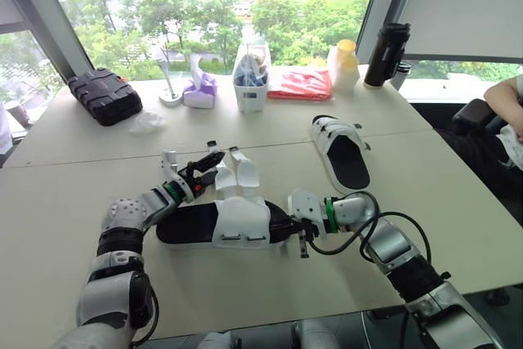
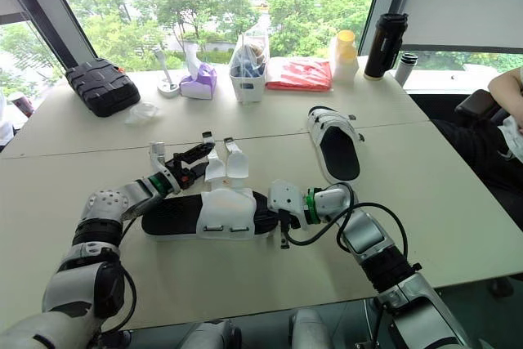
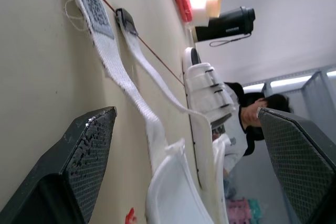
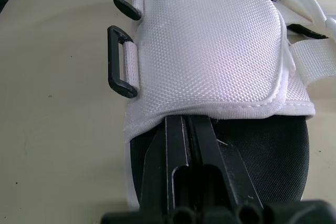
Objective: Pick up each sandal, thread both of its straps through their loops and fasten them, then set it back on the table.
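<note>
The near sandal [image 1: 219,223] lies flat on the table [image 1: 73,194], black footbed up, with its white flap across the middle. The right gripper [image 4: 181,125] is at one end, its fingers pressed together on the footbed with their tips under the flap's edge. Two black loops [image 4: 121,61] stick out from the flap's near side. Both straps [image 1: 235,171] lie unfastened on the table beyond it, just ahead of the spread fingers of the released left gripper [image 1: 204,166]. Further right lies the second sandal [image 1: 343,153], strapped. Along the window stand a black case [image 1: 104,96], a basket [image 1: 252,81] and a black flask [image 1: 386,55]
</note>
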{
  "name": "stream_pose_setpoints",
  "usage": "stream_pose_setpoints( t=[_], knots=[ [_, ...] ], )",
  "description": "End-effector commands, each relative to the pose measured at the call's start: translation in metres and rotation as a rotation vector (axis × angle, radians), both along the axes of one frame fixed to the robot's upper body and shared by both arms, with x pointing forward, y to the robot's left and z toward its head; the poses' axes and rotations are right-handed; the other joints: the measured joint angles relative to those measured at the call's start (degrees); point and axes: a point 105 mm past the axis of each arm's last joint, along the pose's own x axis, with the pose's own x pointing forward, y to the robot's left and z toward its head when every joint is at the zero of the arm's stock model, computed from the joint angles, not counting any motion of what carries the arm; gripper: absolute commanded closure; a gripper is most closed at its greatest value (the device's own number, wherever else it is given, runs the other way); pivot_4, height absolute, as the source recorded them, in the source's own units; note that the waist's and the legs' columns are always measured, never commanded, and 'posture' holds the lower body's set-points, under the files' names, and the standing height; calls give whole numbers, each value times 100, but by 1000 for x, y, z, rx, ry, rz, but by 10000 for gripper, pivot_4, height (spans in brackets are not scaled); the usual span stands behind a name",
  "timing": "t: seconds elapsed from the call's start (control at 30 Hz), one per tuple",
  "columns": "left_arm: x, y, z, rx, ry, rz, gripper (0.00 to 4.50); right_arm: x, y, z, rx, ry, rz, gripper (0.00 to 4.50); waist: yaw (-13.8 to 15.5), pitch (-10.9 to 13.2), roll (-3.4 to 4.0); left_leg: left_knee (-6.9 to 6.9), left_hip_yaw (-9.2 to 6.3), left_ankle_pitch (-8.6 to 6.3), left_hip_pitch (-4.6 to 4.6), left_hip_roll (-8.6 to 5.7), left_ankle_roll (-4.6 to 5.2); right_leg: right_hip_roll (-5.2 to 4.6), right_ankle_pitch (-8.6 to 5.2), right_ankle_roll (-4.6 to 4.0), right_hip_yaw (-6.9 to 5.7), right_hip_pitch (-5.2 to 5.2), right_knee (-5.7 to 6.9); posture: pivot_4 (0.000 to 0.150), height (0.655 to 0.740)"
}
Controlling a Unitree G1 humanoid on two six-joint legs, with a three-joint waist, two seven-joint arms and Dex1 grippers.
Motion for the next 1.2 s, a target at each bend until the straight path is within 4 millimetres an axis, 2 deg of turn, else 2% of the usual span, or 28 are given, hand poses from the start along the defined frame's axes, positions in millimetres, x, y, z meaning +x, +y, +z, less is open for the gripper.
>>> stream_pose_setpoints(
  t=[0.03,0.27,0.3,0.37,0.6,0.7,0.8,0.87,0.97,1.0,1.03,1.1,1.13,1.2],
  knots=[
    [6,-5,-10,24,28,18,0,-3,5,0,-6,-6,33,44585,7,-4,-4,0,0,0,0,0,1,0,0,0,-1,0,0,1500,7400],
    [18,-9,-9,25,21,55,0,-4,5,-1,-13,-12,31,44585,31,-8,-4,0,-5,-5,2,0,10,1,0,0,-3,2,1,1500,7400],
    [19,-10,-9,27,19,58,2623,-4,5,-1,-12,-12,30,44908,46,-9,-4,0,-6,-6,2,0,10,1,0,0,-3,2,1,1500,7400],
    [22,-10,-9,35,16,73,9251,-3,4,-1,-13,-13,28,45000,51,-8,-4,0,-5,-6,3,0,10,2,0,0,-3,2,1,1500,7400],
    [24,-6,-2,20,-25,77,44814,-2,3,-1,-18,-15,20,45000,76,-10,-3,-2,-7,-7,3,0,13,4,0,0,-4,2,1,1500,7400],
    [24,-2,17,-1,-124,58,44814,-1,4,-1,-19,-17,20,45000,67,-9,-3,-2,-8,-7,2,2,13,8,0,0,-3,0,1,1500,7400],
    [18,-8,39,66,-271,-25,44814,-1,3,-2,-26,-18,24,45000,57,-8,-5,-3,-14,-7,-4,3,12,11,0,0,-4,-5,1,1500,7400],
    [6,-14,58,119,-408,-107,44814,0,2,-2,-29,-20,27,45000,50,-7,-7,-4,-15,2,-12,3,-3,11,0,0,-4,-11,0,1500,7400],
    [-11,-22,72,218,-566,-182,44814,1,2,-1,-32,-20,29,45000,46,-7,-7,-9,-14,10,-14,6,-19,11,0,-1,-2,-13,-4,1500,7400],
    [-20,-26,79,268,-636,-211,44814,1,1,-1,-33,-20,29,45000,48,-7,-7,-10,-15,10,-13,7,-19,10,0,-1,-2,-13,-5,1500,7400],
    [-31,-31,84,404,-777,-234,44814,1,1,-2,-36,-18,33,45000,47,-7,-7,-10,-14,9,-13,7,-19,11,0,-1,-1,-13,-6,1500,7400],
    [-68,-46,87,643,-1085,-369,44814,1,0,-3,-46,-17,43,45000,29,-6,-6,-14,-11,10,-11,9,-20,10,0,-1,2,-13,-7,1500,7400],
    [-80,-51,84,694,-1161,-420,44814,1,0,-4,-50,-17,47,45000,36,-6,-5,-20,-9,10,-11,10,-22,10,0,-3,3,-13,-10,1500,7400],
    [-90,-52,82,735,-1233,-454,44814,1,0,-5,-55,-18,52,45000,89,-6,-6,-23,-8,10,-10,11,-22,10,0,-4,3,-12,-14,1500,7400]
  ],
)
